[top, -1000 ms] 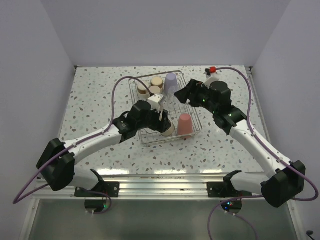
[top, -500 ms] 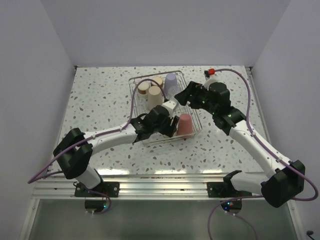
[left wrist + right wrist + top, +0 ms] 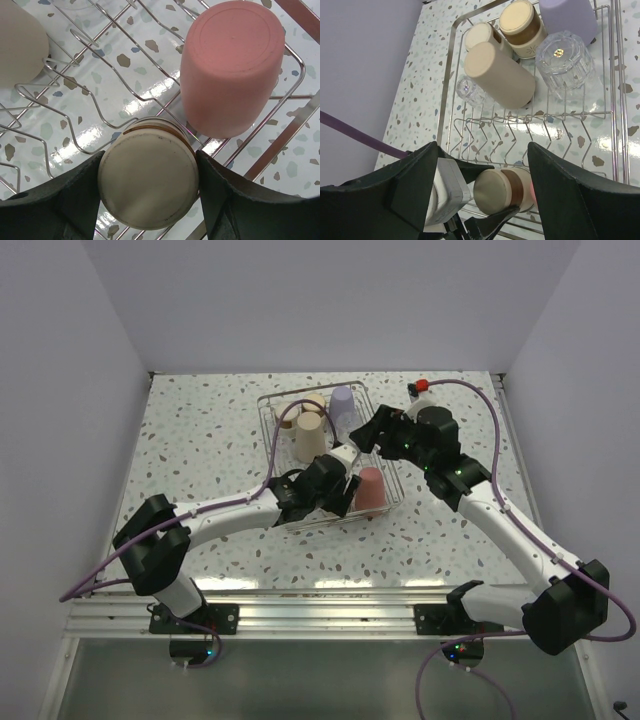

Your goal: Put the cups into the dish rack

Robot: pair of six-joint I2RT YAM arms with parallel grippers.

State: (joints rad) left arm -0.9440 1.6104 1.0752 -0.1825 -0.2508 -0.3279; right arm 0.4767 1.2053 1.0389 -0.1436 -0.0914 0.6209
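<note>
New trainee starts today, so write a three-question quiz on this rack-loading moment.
1. True or false: the right jaws are shut on a cup.
2. Which cup stands right beside the tan-based cup gripped by the left jaws? A lavender; B salmon-pink cup; C clear glass.
3. Is the salmon-pink cup mouth up or mouth down?
Key: 1 false; 2 B; 3 mouth down.
</note>
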